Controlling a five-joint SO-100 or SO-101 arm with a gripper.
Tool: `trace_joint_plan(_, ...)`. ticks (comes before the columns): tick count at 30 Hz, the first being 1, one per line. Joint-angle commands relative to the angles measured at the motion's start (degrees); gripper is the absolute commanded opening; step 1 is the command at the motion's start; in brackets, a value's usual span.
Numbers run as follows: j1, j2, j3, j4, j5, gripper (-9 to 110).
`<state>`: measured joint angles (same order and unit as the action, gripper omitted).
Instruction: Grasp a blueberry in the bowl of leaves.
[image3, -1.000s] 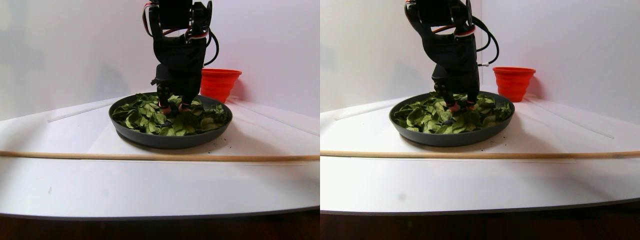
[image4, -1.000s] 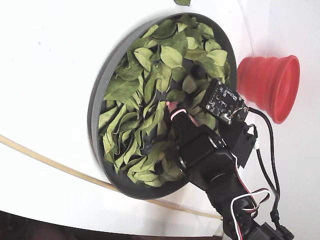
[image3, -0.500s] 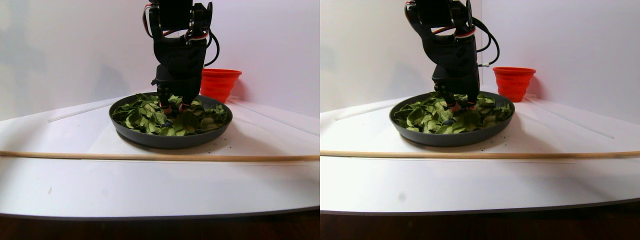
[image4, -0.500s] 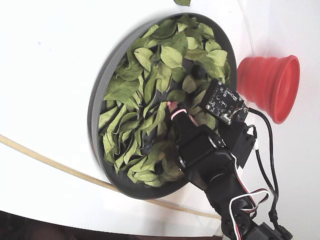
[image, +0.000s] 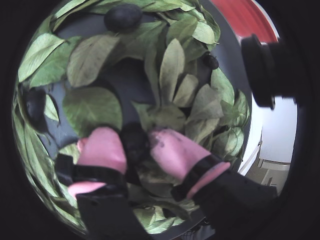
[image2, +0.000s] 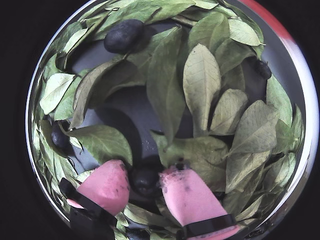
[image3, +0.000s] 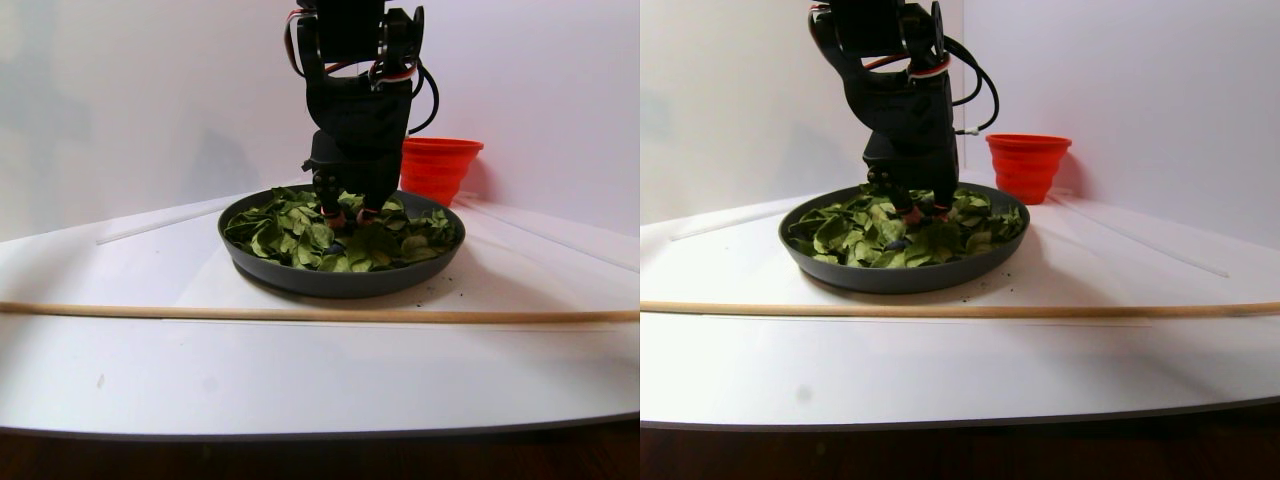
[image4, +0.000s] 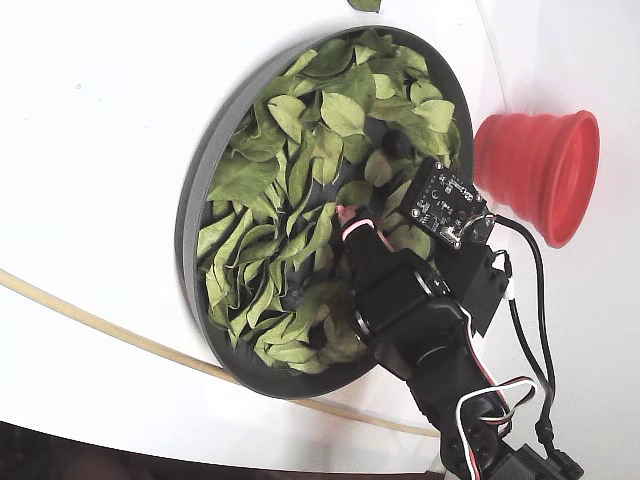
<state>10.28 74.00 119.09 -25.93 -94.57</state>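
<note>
My gripper (image2: 145, 176) has pink pads (image2: 107, 186) and reaches down into the dark-grey bowl (image2: 131, 107). It is closed on a small blue-black blueberry (image2: 145, 181), which sits between the two fingertips and touches both; it also shows in a wrist view (image: 135, 144). Green oval leaves (image2: 201, 82) lie all round it. Other blueberries lie at the far rim (image2: 122, 35), at the right (image2: 263, 69) and at the left (image2: 59, 137). In the fixed view the gripper (image4: 350, 215) is near the bowl's middle.
A red ribbed cup (image4: 535, 170) stands just beyond the bowl's rim (image4: 195, 215). A thin wooden stick (image3: 300, 313) lies across the white table in front of the bowl. A loose leaf (image4: 362, 4) lies outside the bowl.
</note>
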Motion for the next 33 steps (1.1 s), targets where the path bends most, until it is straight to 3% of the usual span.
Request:
trace_joint_plan(1, 1.14, 0.88, 1.05, -0.44, 0.0, 11)
trace_joint_plan(33, 0.53, 13.27, -1.93, 5.19, -2.2, 11)
